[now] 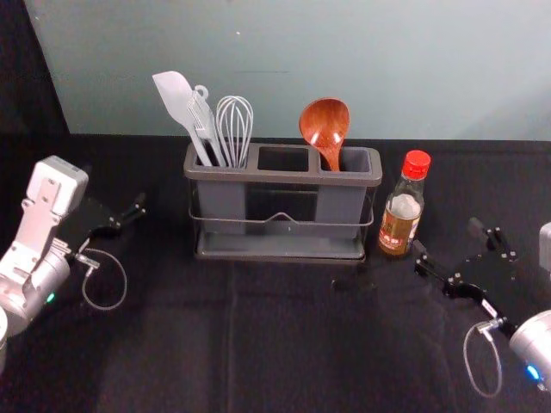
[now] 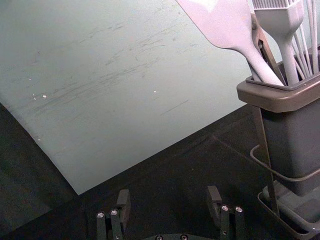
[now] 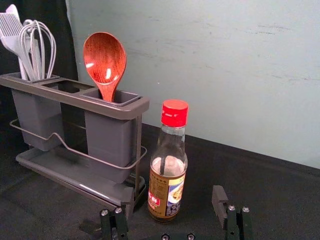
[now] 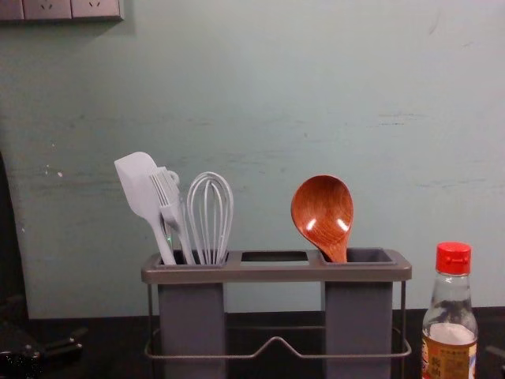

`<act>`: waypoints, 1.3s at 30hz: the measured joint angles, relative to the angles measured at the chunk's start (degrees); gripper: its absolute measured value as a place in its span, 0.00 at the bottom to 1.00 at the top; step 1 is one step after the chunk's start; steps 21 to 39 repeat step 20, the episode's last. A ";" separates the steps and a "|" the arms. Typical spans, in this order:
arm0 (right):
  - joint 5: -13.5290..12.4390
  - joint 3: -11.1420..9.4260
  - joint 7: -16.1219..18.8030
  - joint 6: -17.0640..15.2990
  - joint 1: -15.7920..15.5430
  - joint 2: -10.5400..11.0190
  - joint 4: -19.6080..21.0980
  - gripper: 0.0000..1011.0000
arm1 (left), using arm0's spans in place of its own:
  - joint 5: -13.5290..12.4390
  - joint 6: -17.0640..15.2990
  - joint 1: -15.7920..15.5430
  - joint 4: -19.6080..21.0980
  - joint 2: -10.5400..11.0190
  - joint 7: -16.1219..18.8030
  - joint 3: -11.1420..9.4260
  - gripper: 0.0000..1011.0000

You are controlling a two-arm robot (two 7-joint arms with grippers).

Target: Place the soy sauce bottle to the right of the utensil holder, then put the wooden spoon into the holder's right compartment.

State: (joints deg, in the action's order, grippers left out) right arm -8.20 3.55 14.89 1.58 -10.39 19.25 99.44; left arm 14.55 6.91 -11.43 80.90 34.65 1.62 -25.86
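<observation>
Gold-labelled bottle (image 3: 169, 175) right of holder (image 1: 280, 176), spoon (image 1: 325, 125) in right compartment (image 4: 359, 316)

head view from above, chest view low and forward, wrist views oblique (utensil holder (image 1: 280, 177) in all)

Soft, fairly even light covers the pale wall (image 1: 258, 43), while the black cloth (image 1: 293, 344) sinks into near-dark with little detail. Small white glints mark the bowl of the wooden spoon (image 4: 322, 207); a faint shadow edges the socket panel (image 4: 59, 9) in the chest view, and the spatula (image 2: 225, 25) looks bright
</observation>
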 joint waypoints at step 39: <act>0.00 0.00 0.01 -0.02 0.00 0.00 0.00 0.99 | 0.00 0.00 0.00 0.00 0.00 0.00 0.00 0.99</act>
